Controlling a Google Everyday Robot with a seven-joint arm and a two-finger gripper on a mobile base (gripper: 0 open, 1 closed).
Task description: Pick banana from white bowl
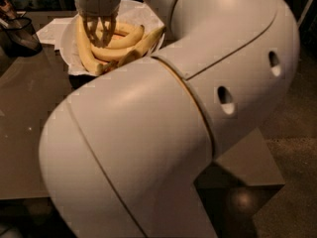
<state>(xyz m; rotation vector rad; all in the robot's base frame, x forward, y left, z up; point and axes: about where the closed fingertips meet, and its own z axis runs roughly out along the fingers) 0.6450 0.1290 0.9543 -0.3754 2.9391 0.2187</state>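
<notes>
Bananas (124, 37) lie in the white bowl (64, 43) at top left of the camera view; several yellow ones, loosely piled, the exact count is unclear because they overlap; one long banana curves down the bowl's left side, the others fan out to the right, tips reaching toward the rim; the bowl's near right part is hidden behind the arm (188, 108), but the left rim, the right rim and a bit of the far rim show; crumpled paper (78, 71) lines the bowl, seen at the near left edge under the fruit.

Gripper (100, 31) hangs straight down over the pile's left-middle, just above the bananas, its wrist cut off by the top edge; whether it is open, closed or gripping a banana cannot be told, dark and blurred against the fruit.

The arm's big pale elbow and link fill most of the view, blocking the table's (25, 113) middle and right; the bowl sits on this dark table; a dark mesh basket (20, 33) stands to the left, well apart from the bowl, its contents hard to make out, partly cut by the left edge; a flat white sheet (49, 29) lies between basket and bowl; floor (297, 157) at right is dim.
</notes>
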